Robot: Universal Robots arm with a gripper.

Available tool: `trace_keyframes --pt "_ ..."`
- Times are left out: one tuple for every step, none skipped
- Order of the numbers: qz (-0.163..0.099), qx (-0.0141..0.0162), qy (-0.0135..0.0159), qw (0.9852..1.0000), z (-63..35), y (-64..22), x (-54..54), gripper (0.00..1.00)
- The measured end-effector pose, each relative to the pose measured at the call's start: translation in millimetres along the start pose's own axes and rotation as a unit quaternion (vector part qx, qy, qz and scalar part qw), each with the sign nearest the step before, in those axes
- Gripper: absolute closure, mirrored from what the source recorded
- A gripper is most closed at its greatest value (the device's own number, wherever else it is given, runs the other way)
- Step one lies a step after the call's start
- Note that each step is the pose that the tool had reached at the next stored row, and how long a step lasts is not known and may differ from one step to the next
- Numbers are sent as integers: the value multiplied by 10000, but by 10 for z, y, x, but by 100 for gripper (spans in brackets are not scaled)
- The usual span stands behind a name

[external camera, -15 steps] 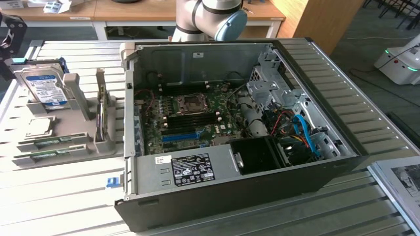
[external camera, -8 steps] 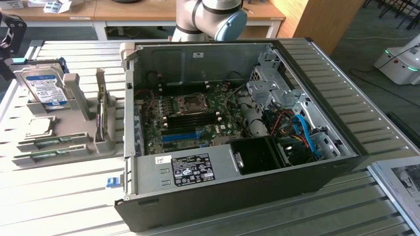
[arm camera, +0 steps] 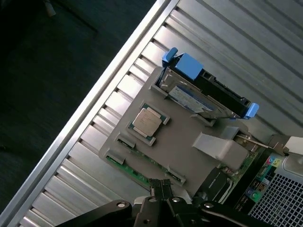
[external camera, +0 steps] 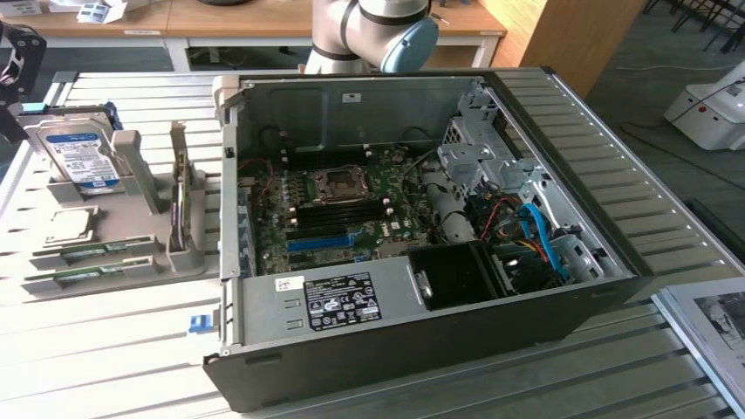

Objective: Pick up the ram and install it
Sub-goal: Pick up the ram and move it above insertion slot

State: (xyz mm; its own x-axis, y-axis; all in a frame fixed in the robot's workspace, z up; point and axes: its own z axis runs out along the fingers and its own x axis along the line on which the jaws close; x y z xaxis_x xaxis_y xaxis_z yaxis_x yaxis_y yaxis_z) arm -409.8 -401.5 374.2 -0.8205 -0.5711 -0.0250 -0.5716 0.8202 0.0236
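Two ram sticks lie flat in slots at the near end of a grey holder tray [external camera: 140, 262]: one ram [external camera: 96, 250] and a second ram [external camera: 79, 276] beside it. In the wrist view a ram [arm camera: 128, 168] shows as a green strip along the tray's edge. My gripper [arm camera: 161, 188] hangs above that end of the tray, black fingers together with nothing between them. In the exterior view the gripper [external camera: 17, 61] shows at the far left, above and behind the tray. The motherboard [external camera: 338, 209] lies inside the open computer case [external camera: 407, 323].
The tray also carries an upright hard drive [external camera: 79, 157] in blue rails, a CPU [external camera: 70, 225] and an upright expansion card [external camera: 178, 188]. Cables and a drive cage [external camera: 489, 157] fill the case's right side. The slatted table's edge [arm camera: 109, 80] borders dark floor.
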Motion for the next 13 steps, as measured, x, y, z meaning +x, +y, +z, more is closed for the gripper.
trace_keyframes --pt "-46 -1 1 10000 0 0 0 90" --pt "-92 -2 2 10000 0 0 0 90" --pt "-137 -4 3 9999 0 0 0 90" --pt "-185 -5 5 9998 0 0 0 90" --pt "-228 -6 5 9997 0 0 0 90" --pt "-270 -7 6 9996 0 0 0 90" --pt "-313 -8 7 9995 0 0 0 90" --pt "-355 -9 8 9994 0 0 0 90" --pt "-396 -10 9 9992 0 0 0 90" --pt "-439 -11 10 9990 0 0 0 90" --pt "-480 -12 11 9988 0 0 0 90" --pt "-519 -13 12 9987 0 0 0 90" --pt "-557 -14 13 9984 0 0 0 90"
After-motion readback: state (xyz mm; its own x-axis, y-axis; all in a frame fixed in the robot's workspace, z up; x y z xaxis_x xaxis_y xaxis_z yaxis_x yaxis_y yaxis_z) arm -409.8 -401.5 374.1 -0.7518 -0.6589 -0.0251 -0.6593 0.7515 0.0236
